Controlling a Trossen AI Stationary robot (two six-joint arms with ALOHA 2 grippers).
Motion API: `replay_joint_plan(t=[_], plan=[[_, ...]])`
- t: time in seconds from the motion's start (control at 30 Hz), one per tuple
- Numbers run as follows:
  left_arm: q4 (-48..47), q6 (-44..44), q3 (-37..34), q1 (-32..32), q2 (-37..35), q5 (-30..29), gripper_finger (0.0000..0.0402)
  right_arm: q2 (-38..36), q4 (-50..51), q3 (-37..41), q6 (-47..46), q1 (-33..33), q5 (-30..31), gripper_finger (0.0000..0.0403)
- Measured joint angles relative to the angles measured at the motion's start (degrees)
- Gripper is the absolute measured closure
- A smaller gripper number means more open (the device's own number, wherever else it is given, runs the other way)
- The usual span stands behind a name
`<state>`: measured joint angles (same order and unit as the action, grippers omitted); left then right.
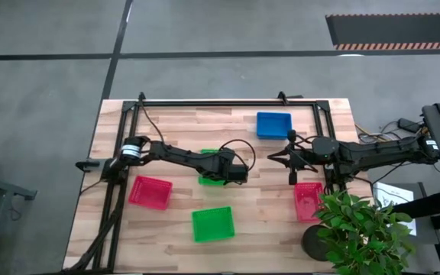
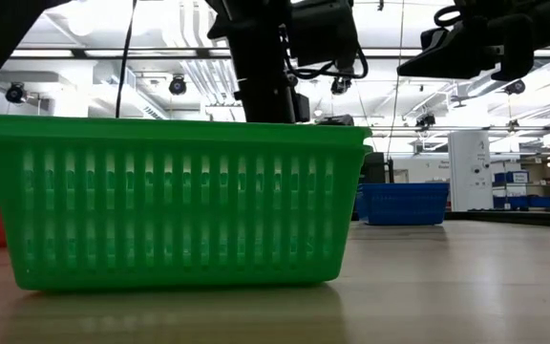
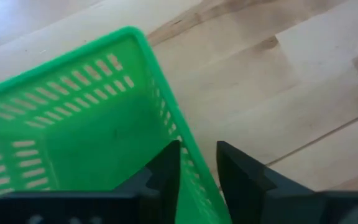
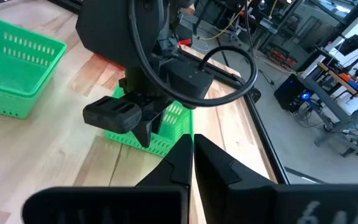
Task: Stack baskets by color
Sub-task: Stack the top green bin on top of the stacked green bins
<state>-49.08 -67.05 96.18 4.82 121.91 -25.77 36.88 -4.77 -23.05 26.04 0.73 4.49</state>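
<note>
A green basket (image 1: 207, 180) sits on its bottom at the middle of the table, and my left gripper (image 3: 197, 162) is closing on its wall. The right wrist view shows that gripper (image 4: 143, 127) slanting down onto the basket (image 4: 169, 134). A second green basket (image 1: 213, 224) stands nearer the front edge and fills the low view (image 2: 170, 201). Red baskets lie at the left (image 1: 150, 192) and right (image 1: 308, 201), a blue one (image 1: 273, 124) at the far side. My right gripper (image 4: 192, 146) hovers shut right of centre, holding nothing. My left gripper straddles the green basket's wall on the side toward the table's right (image 3: 188, 165). One finger (image 3: 166, 171) is inside the basket and the other finger (image 3: 238, 177) is outside, with the rim between them. The fingers slant down from above. The basket stands upright on the table.
A potted plant (image 1: 357, 229) stands at the near right corner beside the right red basket. A black frame (image 1: 228, 101) runs along the far edge and both sides of the table. Bare wood lies between the baskets.
</note>
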Motion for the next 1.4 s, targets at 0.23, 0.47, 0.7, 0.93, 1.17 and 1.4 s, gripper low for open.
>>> replay_joint_plan(t=[0.23,0.47,0.7,0.93,1.17,1.4], plan=[[0.07,0.52,0.0,0.0,0.15,0.2,0.0394,0.0,0.12,0.02,-0.08,0.0,0.0,0.0394],[0.03,2.49,0.0,0.02,0.13,0.19,0.0399,0.0,0.23,0.04,-0.1,0.0,0.0,0.0394],[-1.53,17.33,1.92,0.09,-2.2,0.32,0.04,0.0,-0.51,0.44,0.01,-0.02,-0.91,0.0394],[-3.44,34.22,5.33,2.42,-6.75,2.11,0.04,-0.1,-9.0,3.66,0.97,-0.02,-1.96,0.0394],[-6.44,36.92,8.42,8.06,-10.68,2.29,0.04,-1.15,-15.56,6.92,1.92,0.0,-1.97,0.0394],[-7.36,39.82,12.33,14.55,-11.07,3.93,0.04,-2.88,-15.59,7.8,0.88,-0.02,-1.95,0.0394]])
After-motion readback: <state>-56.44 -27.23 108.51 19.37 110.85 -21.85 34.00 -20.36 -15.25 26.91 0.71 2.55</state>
